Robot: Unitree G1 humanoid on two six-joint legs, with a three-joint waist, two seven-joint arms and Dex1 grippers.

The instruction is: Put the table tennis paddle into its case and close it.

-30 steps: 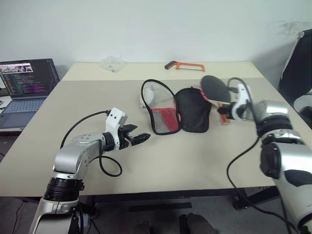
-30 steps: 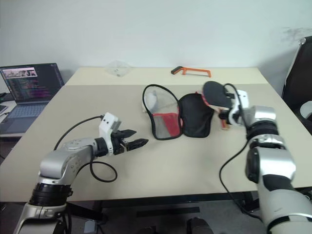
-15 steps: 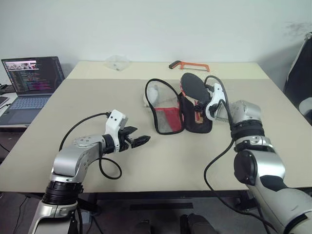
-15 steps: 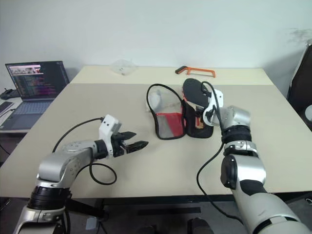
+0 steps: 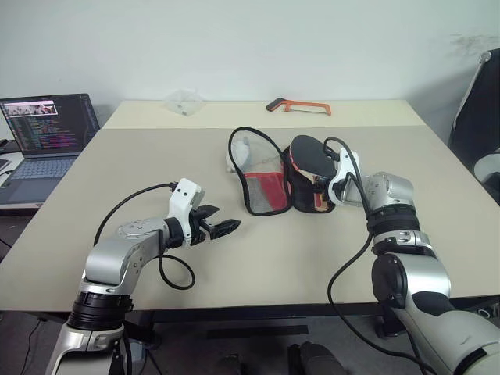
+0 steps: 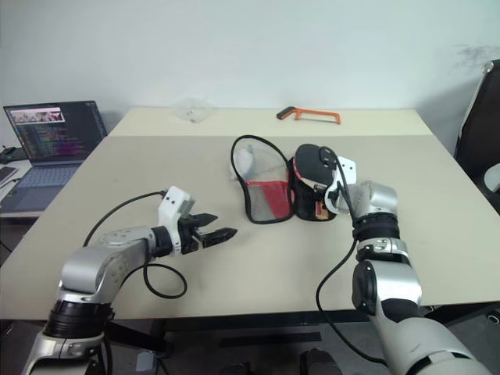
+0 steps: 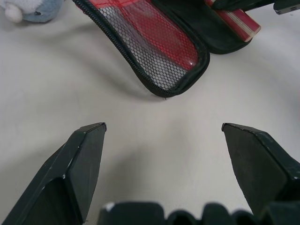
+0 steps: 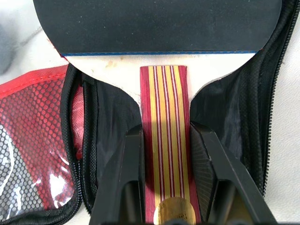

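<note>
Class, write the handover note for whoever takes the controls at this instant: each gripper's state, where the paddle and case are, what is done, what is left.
Right gripper: shut on the table tennis paddle by its handle, black face up, over the dark half of the case.
Left gripper: open, holding nothing, above the table short of the case.
Case: unzipped, spread flat, mesh lining up.
Done: paddle picked up and brought to the case.
Left: seat and release the paddle, fold the case, zip it.

You face a beige worktop [image 5: 258, 258] set against a plain white wall [image 5: 250, 47]. An open laptop [image 5: 43, 137] sits on a side desk to your left; a dark chair [image 5: 476, 109] stands right.
</note>
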